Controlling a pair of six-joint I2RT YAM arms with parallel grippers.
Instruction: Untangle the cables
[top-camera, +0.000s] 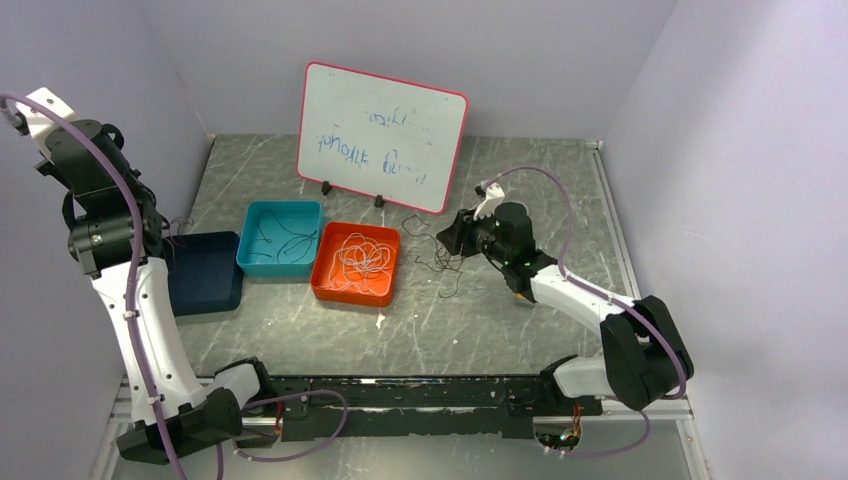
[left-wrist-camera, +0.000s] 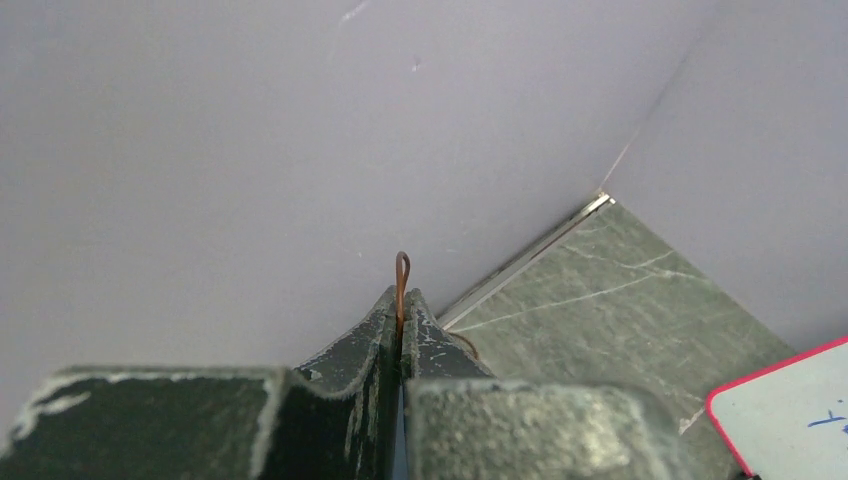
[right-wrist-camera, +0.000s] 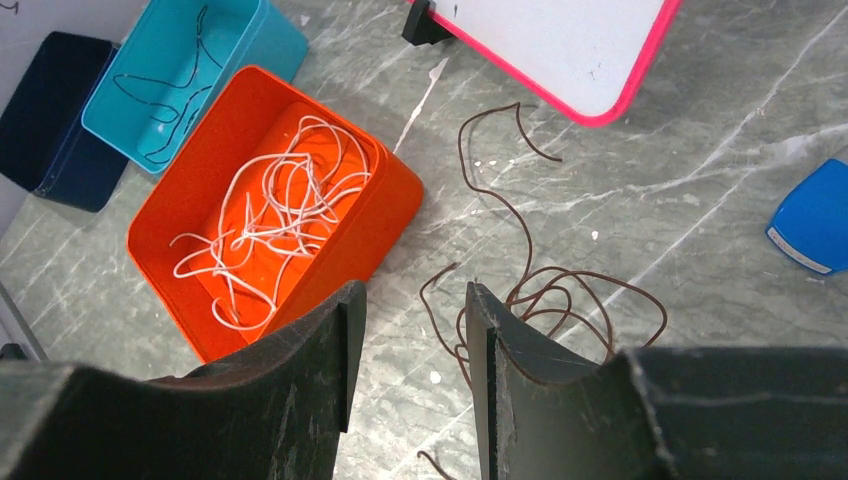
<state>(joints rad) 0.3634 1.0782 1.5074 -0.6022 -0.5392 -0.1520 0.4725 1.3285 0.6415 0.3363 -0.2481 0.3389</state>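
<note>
A loose tangle of thin dark brown cables (right-wrist-camera: 560, 300) lies on the marble table, just right of the orange bin (right-wrist-camera: 390, 200); from above the tangle (top-camera: 437, 258) sits under my right gripper. My right gripper (right-wrist-camera: 410, 300) hovers over the tangle's left edge, open, with nothing between its fingers. White cables (right-wrist-camera: 270, 215) are curled inside the orange bin. Thin dark cables (right-wrist-camera: 175, 85) lie in the teal bin (right-wrist-camera: 275, 40). My left gripper (left-wrist-camera: 402, 300) is shut on a reddish-brown cable, whose small loop (left-wrist-camera: 402, 270) sticks out past the tips. It hangs beside the dark blue bin (top-camera: 205, 275).
A whiteboard (top-camera: 382, 135) with a pink rim stands at the back of the table. A small blue object (right-wrist-camera: 815, 215) lies right of the brown tangle. The three bins stand in a row at the left. Walls close in the table on three sides.
</note>
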